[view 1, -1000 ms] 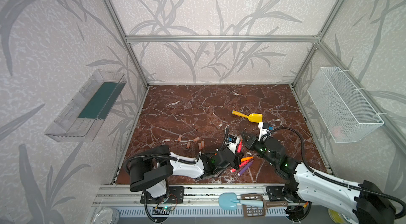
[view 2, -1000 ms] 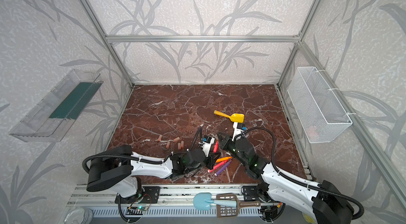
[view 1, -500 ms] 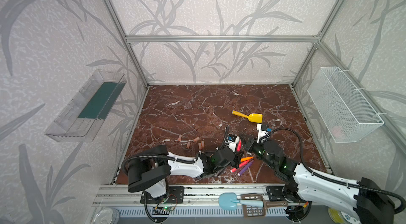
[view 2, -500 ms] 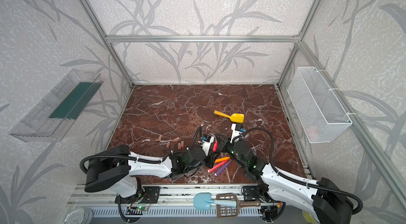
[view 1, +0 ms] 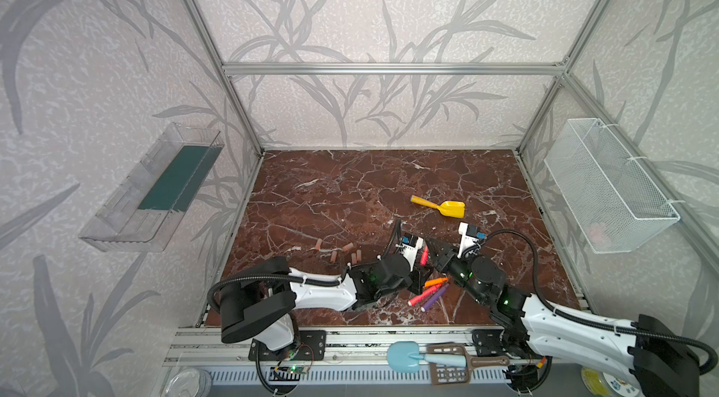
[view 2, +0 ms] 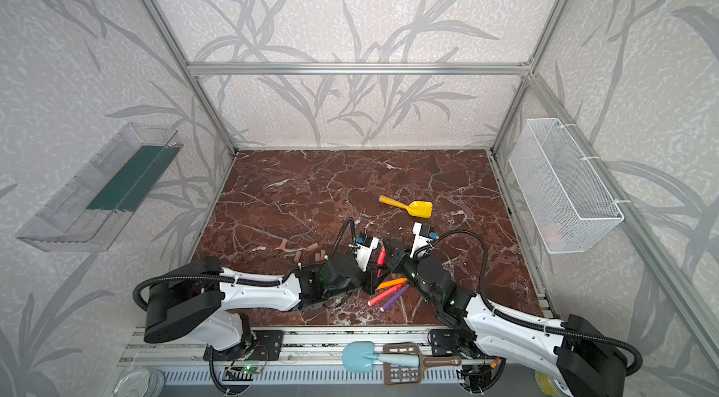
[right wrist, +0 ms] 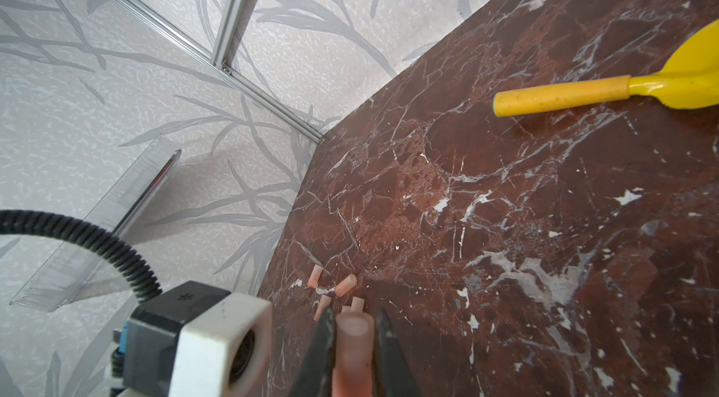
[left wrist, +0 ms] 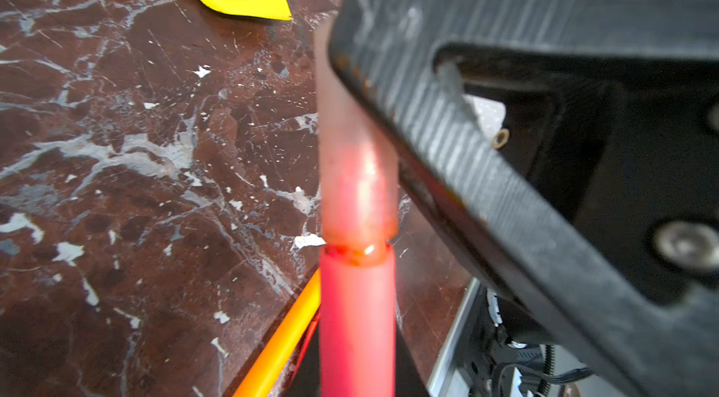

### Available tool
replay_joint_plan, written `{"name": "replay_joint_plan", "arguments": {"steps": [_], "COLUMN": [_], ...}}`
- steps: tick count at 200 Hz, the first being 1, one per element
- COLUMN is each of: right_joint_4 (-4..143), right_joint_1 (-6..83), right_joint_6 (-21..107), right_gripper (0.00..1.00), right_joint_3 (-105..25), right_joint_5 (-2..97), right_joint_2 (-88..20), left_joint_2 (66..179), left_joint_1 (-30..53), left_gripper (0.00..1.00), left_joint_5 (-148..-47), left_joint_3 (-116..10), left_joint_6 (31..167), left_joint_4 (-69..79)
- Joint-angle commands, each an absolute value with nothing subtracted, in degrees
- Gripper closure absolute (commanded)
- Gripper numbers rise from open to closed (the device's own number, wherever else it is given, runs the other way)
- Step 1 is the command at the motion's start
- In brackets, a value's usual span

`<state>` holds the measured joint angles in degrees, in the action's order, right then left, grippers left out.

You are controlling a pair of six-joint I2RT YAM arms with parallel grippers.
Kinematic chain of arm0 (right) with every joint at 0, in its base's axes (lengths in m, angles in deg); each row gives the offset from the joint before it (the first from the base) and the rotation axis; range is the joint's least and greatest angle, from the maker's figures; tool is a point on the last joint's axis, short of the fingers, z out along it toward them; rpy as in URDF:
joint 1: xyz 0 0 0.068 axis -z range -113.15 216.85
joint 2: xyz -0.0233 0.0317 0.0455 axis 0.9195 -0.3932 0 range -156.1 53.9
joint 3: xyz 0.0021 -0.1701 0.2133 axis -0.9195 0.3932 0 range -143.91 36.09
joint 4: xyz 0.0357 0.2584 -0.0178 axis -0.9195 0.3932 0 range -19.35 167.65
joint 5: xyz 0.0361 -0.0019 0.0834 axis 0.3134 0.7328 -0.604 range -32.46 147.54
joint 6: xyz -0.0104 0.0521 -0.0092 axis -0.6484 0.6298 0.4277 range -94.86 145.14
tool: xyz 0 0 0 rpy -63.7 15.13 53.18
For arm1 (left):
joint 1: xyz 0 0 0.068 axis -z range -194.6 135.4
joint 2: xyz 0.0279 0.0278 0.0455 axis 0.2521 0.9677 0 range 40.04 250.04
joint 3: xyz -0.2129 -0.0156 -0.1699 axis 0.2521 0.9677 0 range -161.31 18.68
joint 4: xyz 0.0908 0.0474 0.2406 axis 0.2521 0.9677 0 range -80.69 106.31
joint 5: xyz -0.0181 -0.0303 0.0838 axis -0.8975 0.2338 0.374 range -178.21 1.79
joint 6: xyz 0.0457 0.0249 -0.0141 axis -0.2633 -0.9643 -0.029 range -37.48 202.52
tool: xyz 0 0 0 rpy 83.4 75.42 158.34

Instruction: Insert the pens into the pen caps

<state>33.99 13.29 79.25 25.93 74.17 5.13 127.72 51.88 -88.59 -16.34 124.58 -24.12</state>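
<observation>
The right gripper point(right wrist: 353, 313), clamped on a short translucent pinkish-tan pen cap point(left wrist: 356, 189), has edged left, closing the gap to the slim red-pink marker pen point(left wrist: 356, 317) pinched in the left gripper point(view 1: 420, 272); the cap now covers its tip.

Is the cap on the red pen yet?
On, nearly seated: the left wrist view shows the cap over the tip of the red pen, a thin gap at its shoulder.

A red-pink pen point(view 1: 424, 257) stands nearly upright in the air, its tip inside a translucent pinkish cap point(left wrist: 356, 181). At its 5 o'clock an orange pen point(view 1: 435, 282), a pink pen point(view 1: 421, 296) and a purple pen point(view 1: 436, 296) lie close together, slanted alike. At its 9 o'clock five loose caps point(view 1: 333, 256) lie scattered.
</observation>
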Motion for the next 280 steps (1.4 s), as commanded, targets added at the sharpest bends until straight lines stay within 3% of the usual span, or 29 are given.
{"name": "replay_joint_plan", "arguments": {"steps": [1,58,134,156,183,222,241,280], "right_joint_4": [32.12,32.09,37.97,39.45,42.05,48.14,49.12,48.44], "right_joint_1": [11.09,10.47,6.06,6.1,6.14,7.14,7.36,9.6], "right_joint_6": [77.64,76.85,76.09,75.6,75.81,72.87,71.27,69.7], "right_gripper": [0.89,0.87,0.84,0.76,0.49,0.22,0.16,0.16], "right_joint_3": [27.17,27.61,24.68,24.05,24.0,24.17,25.07,25.74], "right_joint_5": [67.67,63.78,68.33,69.37,73.62,78.14,78.95,79.15], "right_joint_2": [5.89,6.66,6.82,7.64,10.02,19.49,24.56,29.93], "left_joint_2": [125.34,119.68,116.69,116.69,116.66,116.86,116.69,116.91], "left_joint_1": [50.15,50.14,50.35,50.54,50.84,51.36,51.51,52.82], "left_gripper": [1.0,1.0,1.0,1.0,1.0,1.0,1.0,1.0], "left_joint_5": [-90.4,-88.18,-88.03,-88.11,-87.55,-86.04,-85.42,-85.73], "left_joint_3": [-16.12,-14.94,-14.54,-13.97,-13.42,-11.62,-10.73,-10.99], "left_joint_6": [125.26,121.54,118.91,118.64,118.14,117.68,117.42,115.56], "left_joint_4": [-32.32,-28.06,-25.31,-25.81,-25.64,-25.37,-25.66,-25.19]}}
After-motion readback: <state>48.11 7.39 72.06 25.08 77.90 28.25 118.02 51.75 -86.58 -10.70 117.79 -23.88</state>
